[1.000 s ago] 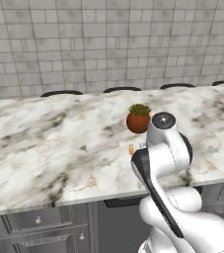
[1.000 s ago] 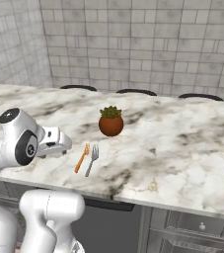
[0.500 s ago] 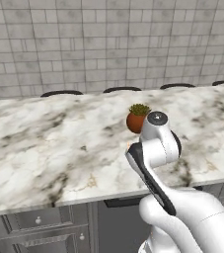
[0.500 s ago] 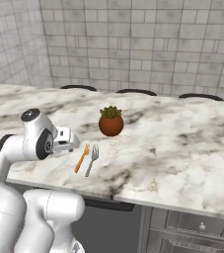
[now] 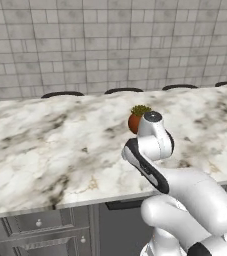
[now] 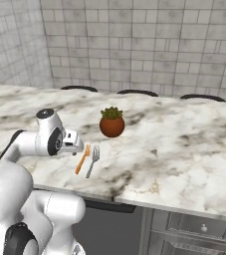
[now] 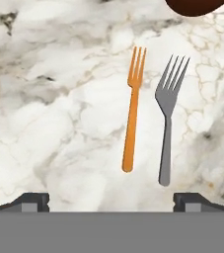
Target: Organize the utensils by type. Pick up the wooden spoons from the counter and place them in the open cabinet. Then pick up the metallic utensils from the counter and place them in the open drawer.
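While hovering above counter (image 7: 44, 99) | end effector (image 7: 111, 201) spread wide, empty | orange fork (image 7: 132, 108) beside grey fork (image 7: 168, 116)

The arm swings its gripper (image 7: 111, 200) (jaws wide apart) closer above the orange fork (image 7: 132, 108) and grey fork (image 7: 168, 116).

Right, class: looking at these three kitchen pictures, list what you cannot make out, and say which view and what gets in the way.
- Forks: in the left base view the arm covers the spot in front of the plant where the orange fork and grey fork lie.
- Plant: in the hand view the top edge cuts off all but its pot's dark rim.
- Gripper: in the hand view just the finger tips rise at the bottom, standing wide apart.
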Robot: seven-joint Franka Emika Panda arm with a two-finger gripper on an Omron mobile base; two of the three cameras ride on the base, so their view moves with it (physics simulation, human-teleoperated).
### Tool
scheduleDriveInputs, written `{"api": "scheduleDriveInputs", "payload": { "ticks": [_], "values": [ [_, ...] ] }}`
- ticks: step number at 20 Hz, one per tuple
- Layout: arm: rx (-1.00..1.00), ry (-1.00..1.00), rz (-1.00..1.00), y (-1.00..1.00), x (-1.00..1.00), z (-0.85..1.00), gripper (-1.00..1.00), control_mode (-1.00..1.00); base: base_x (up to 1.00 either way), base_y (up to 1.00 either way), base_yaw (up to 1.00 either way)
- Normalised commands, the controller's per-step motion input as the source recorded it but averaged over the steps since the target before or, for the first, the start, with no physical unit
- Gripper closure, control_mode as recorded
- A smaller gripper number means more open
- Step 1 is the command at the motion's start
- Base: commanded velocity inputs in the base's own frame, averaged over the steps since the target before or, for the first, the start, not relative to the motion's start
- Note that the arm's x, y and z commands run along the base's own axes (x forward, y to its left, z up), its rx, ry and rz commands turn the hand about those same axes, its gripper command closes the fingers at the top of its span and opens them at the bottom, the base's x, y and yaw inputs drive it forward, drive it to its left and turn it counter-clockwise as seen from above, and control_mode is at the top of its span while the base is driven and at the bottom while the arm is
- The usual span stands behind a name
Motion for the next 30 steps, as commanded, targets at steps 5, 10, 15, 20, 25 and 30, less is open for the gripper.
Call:
{"api": "scheduleDriveInputs", "payload": {
  "ticks": [5, 10, 15, 20, 25, 30],
  "values": [
    [0.0, 0.04, -0.1, 0.02, 0.12, -0.3, -1.0, -1.0, 0.0, 0.0, 0.0],
    [0.0, 0.04, -0.15, 0.01, 0.17, -0.29, -1.0, -1.0, 0.0, 0.0, 0.0],
    [0.0, 0.06, -0.16, 0.0, 0.26, -0.28, -1.0, -1.0, 0.0, 0.0, 0.0],
    [0.0, 0.08, -0.11, 0.0, 0.47, -0.26, -1.0, -1.0, 0.0, 0.0, 0.0],
    [0.0, 0.11, -0.08, -0.09, 0.52, -0.22, -1.0, -1.0, 0.0, 0.0, 0.0],
    [0.0, 0.08, -0.01, -0.08, 0.45, -0.15, -1.0, -1.0, 0.0, 0.0, 0.0]
  ]
}}
